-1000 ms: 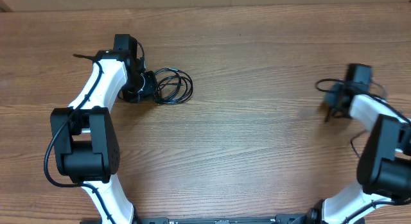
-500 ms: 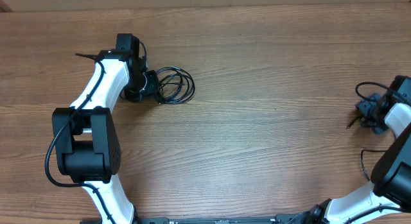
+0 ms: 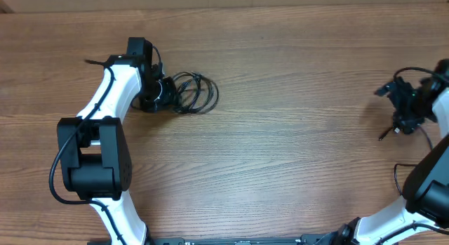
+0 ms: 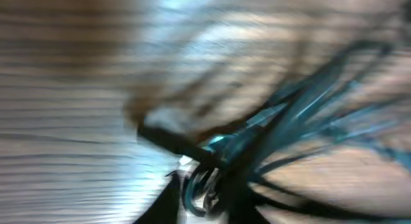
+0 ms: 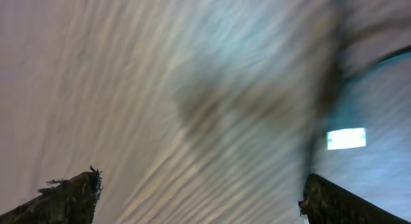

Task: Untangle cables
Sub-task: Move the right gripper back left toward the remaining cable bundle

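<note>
A coil of thin black cables [image 3: 198, 94] lies on the wooden table at the left, right at the tip of my left gripper [image 3: 170, 97]. In the left wrist view everything is blurred. Loops of the cables [image 4: 302, 115] run down between the left gripper's [image 4: 205, 192] dark fingers, and how far apart those fingers stand is unclear. At the table's right edge my right gripper [image 3: 391, 108] stands wide open. Nothing sits between its fingertips [image 5: 90, 185] in the right wrist view. Below it lies another thin cable end [image 3: 384, 136].
The bare wooden table [image 3: 295, 133] stretches between the two arms. A dark blurred strand [image 5: 331, 83] crosses the right side of the right wrist view. The arms' own thicker black wires hang near the right edge [image 3: 400, 171].
The right gripper rose at the right edge and opened wide. The left gripper's coil shifted slightly to the right.
</note>
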